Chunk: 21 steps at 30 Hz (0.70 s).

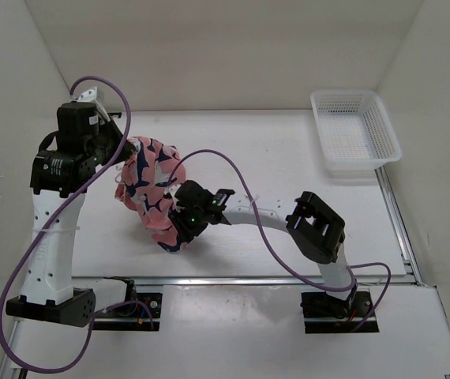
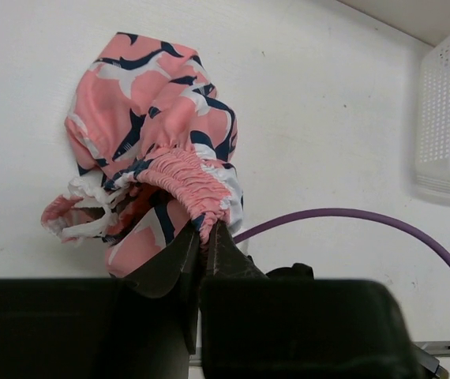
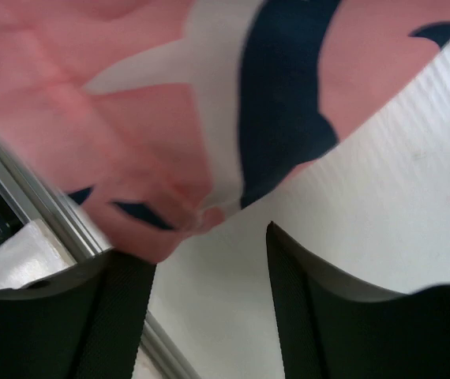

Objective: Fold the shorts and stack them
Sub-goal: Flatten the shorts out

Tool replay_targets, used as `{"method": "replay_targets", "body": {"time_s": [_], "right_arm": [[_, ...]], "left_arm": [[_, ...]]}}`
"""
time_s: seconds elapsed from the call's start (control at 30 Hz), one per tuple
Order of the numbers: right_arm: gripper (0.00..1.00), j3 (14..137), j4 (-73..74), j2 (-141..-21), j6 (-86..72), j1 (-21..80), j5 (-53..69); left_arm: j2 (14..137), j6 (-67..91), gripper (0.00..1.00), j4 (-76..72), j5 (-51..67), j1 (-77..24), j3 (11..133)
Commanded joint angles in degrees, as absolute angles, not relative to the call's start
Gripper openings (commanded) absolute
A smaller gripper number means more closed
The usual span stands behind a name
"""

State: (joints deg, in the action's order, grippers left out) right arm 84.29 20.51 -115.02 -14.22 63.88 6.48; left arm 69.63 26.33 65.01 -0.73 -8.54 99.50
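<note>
The coral-pink shorts [image 1: 152, 189] with navy-and-white shapes hang in a crumpled bunch left of the table's middle, their low end near the front rail. My left gripper [image 1: 125, 154] holds their top end. In the left wrist view it [image 2: 205, 230] is shut on the gathered elastic waistband, and the shorts [image 2: 158, 110] droop beyond it with the white drawstring [image 2: 91, 189] at the left. My right gripper [image 1: 180, 231] is at the low end of the shorts. In the right wrist view it [image 3: 209, 257] is open, and the fabric [image 3: 114, 118] hangs just above and over its left finger.
A white mesh basket [image 1: 356, 133] stands at the back right and shows at the right edge of the left wrist view [image 2: 446, 110]. A purple cable [image 1: 233, 170] loops over the right arm. A metal rail [image 1: 272, 279] runs along the front edge.
</note>
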Motion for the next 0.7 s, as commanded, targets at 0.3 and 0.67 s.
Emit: {"method": "replay_targets", "body": {"time_s": [0.3,0.67], "right_arm": [[0.0,81.13,12.39,-108.47,-17.22,63.98,-0.68],[0.0,72.61,16.0,-93.36,-17.23,55.39,-15.64]], "left_arm": [[69.26,25.14,0.1,65.3,-1.06,-7.12,101.26],[72.5,22.86,0.1,64.78,0.87,-5.54,104.32]]}}
